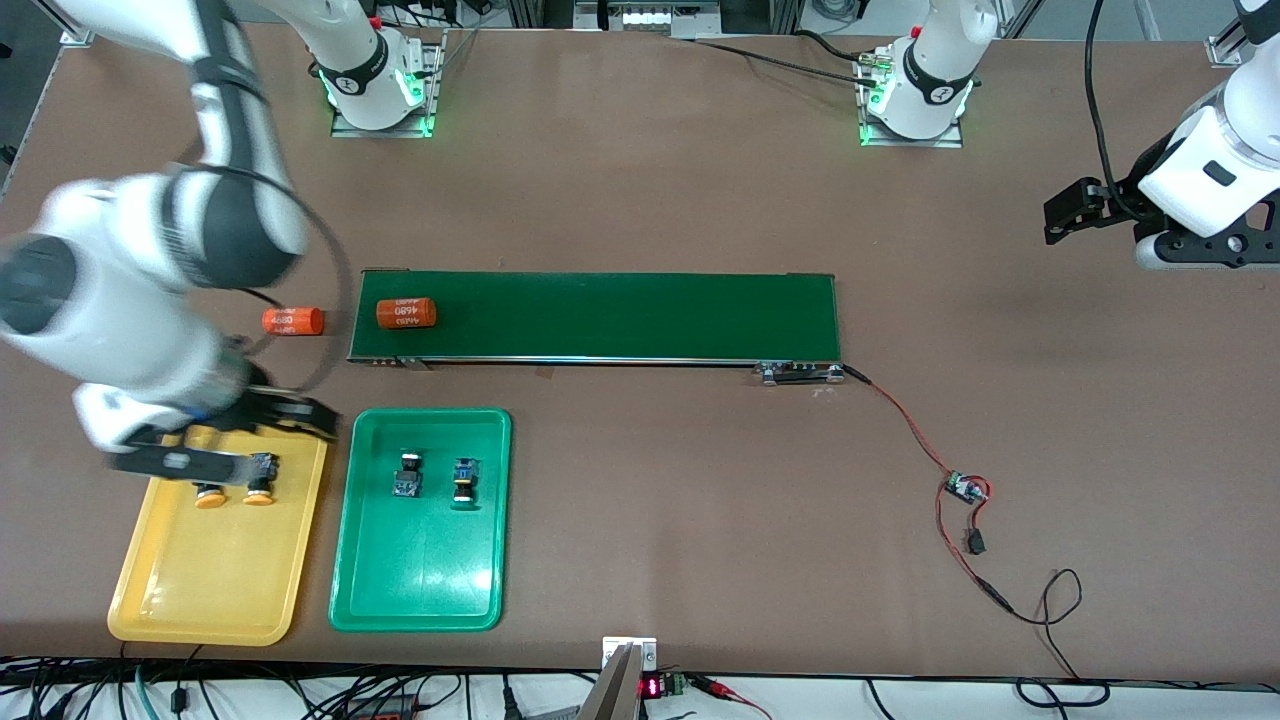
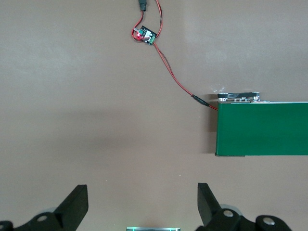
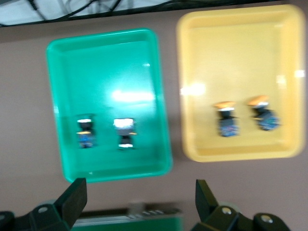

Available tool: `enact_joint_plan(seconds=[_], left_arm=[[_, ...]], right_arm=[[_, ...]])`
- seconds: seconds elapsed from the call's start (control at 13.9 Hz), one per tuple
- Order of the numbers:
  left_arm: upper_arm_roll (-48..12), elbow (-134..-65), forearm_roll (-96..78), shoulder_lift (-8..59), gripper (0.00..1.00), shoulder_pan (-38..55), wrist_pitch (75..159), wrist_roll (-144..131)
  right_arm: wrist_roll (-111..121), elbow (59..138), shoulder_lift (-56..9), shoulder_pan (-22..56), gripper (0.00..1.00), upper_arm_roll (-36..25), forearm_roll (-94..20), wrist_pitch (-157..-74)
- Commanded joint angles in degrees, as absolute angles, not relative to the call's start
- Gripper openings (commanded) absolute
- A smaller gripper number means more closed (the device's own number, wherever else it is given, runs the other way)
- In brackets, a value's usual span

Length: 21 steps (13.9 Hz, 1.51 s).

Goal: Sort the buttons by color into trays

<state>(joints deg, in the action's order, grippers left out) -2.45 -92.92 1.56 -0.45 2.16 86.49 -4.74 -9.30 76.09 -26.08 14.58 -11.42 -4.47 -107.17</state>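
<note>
Sorting looks complete: two orange buttons (image 1: 235, 492) lie in the yellow tray (image 1: 200, 590) at lower left of the frame, directly beneath the right end effector (image 1: 225, 440), open and empty; two green buttons (image 1: 435, 478) sit in the green tray (image 1: 420, 580). The left end effector (image 2: 142, 204) waits open, upper right.

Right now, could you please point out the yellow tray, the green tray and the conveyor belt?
yellow tray (image 1: 215, 590): front view, bare floor.
green tray (image 1: 420, 570): front view, bare floor.
conveyor belt (image 1: 620, 315): front view, middle of the belt.
</note>
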Motion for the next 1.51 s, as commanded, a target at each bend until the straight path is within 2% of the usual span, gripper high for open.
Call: enact_joint_plan(seconds=[0.0, 0.43, 0.58, 0.86, 1.44], left_arm=[[-2.4, -91.2, 1.4, 0.1, 1.00, 2.2, 85.1, -4.1], [-2.5, -91.2, 1.3, 0.1, 1.00, 2.4, 85.1, -4.1], [-2.5, -91.2, 1.3, 0.1, 1.00, 2.4, 85.1, -4.1], [-2.4, -91.2, 1.3, 0.1, 1.00, 2.4, 85.1, -4.1], [-2.4, -91.2, 1.3, 0.1, 1.00, 2.4, 85.1, -4.1]], right_arm=[[0.2, 77.7, -21.8, 8.1, 1.00, -10.0, -5.5, -103.5], [7.5, 77.8, -16.1, 4.6, 1.00, -10.8, -2.7, -90.1], [6.6, 78.4, -15.3, 5.2, 1.00, -10.6, -1.9, -89.8], [4.4, 90.3, -7.0, 6.2, 1.00, -10.5, -0.6, -94.2], [4.0, 94.6, -0.5, 7.6, 1.00, -10.3, 0.8, -94.2]])
